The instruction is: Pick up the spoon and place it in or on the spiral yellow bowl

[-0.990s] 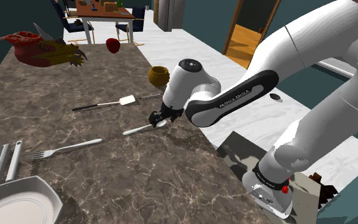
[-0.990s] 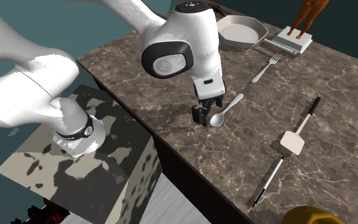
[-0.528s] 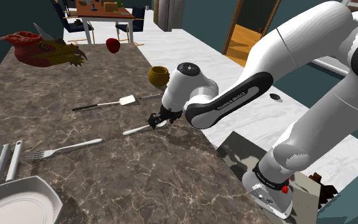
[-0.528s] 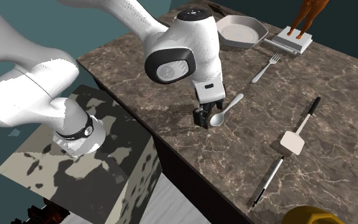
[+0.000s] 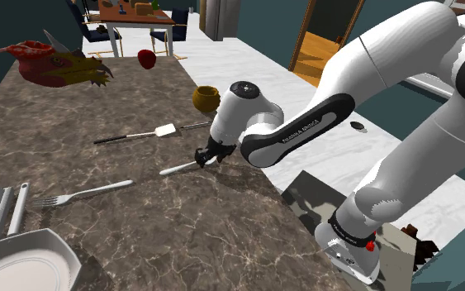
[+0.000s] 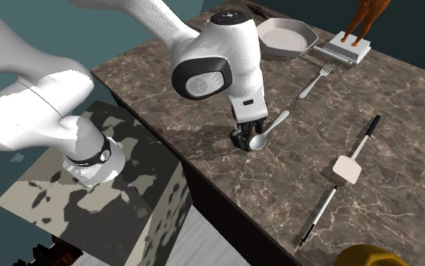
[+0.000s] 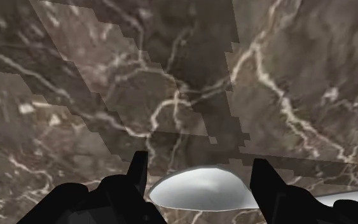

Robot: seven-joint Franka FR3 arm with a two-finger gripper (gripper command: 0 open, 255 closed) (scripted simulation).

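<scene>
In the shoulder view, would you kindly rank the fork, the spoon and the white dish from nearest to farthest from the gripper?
1. spoon, right at the gripper.
2. fork, farther toward the shoulder view's left.
3. white dish, in the lower left corner.

The white arm bends down over the near edge of the dark marbled worktop [image 6: 414, 128], and the gripper [image 6: 247, 142] stands upright with its black fingers clasping the bowl end of a pale spoon [image 6: 275, 122] that lies flat. Farther along lie a fork [image 6: 315, 81] and a white-bladed spatula [image 6: 354, 157], well apart. A yellow bowl [image 6: 368, 256] shows at the lower edge.
</scene>
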